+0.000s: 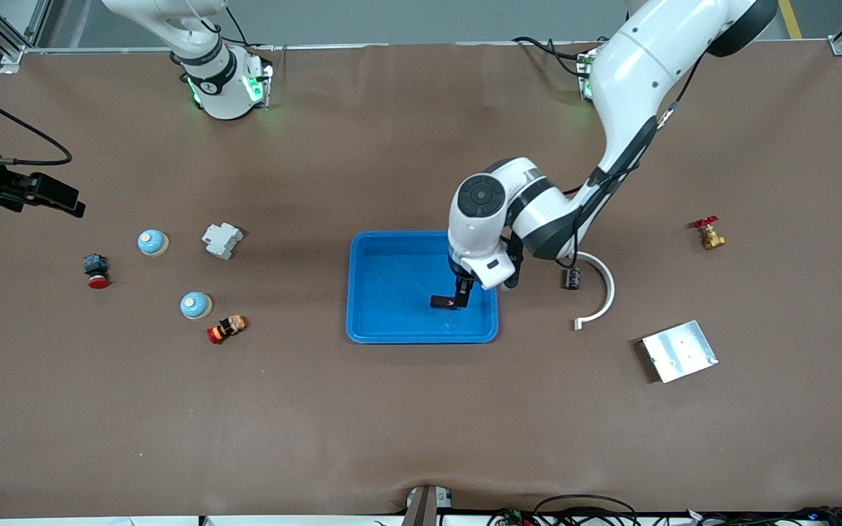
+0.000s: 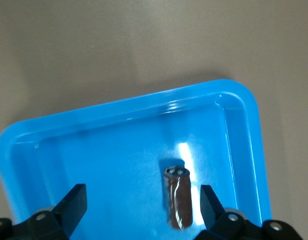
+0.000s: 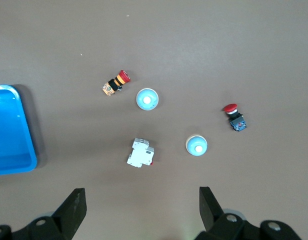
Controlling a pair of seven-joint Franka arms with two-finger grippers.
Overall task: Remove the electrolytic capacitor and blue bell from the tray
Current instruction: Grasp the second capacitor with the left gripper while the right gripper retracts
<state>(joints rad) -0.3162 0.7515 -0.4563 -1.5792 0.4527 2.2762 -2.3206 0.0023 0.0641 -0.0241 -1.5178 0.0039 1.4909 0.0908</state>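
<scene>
Tray (image 1: 392, 252) on desk (image 1: 392, 424); electrolytic capacitor (image 1: 443, 302) lying inside. Left gripper (image 1: 463, 296) down over it, jaws apart, unclamped. Next: straddle, close, lift out. Right gripper (image 1: 55, 196) waits apart, well off tray.

- I see the table (image 1: 392, 424), covered in plain brown.
- A blue tray (image 1: 370, 292) sits on it near the middle.
- Toward the right arm's end lie two blue bells (image 1: 152, 242) (image 1: 195, 305), a white breaker (image 1: 221, 239), and two red-capped push buttons (image 1: 96, 270) (image 1: 226, 328).
- Toward the left arm's end lie a white curved strip (image 1: 602, 292), a small dark part (image 1: 572, 277) beside it, a metal plate (image 1: 679, 351) and a brass valve (image 1: 710, 234).
</scene>
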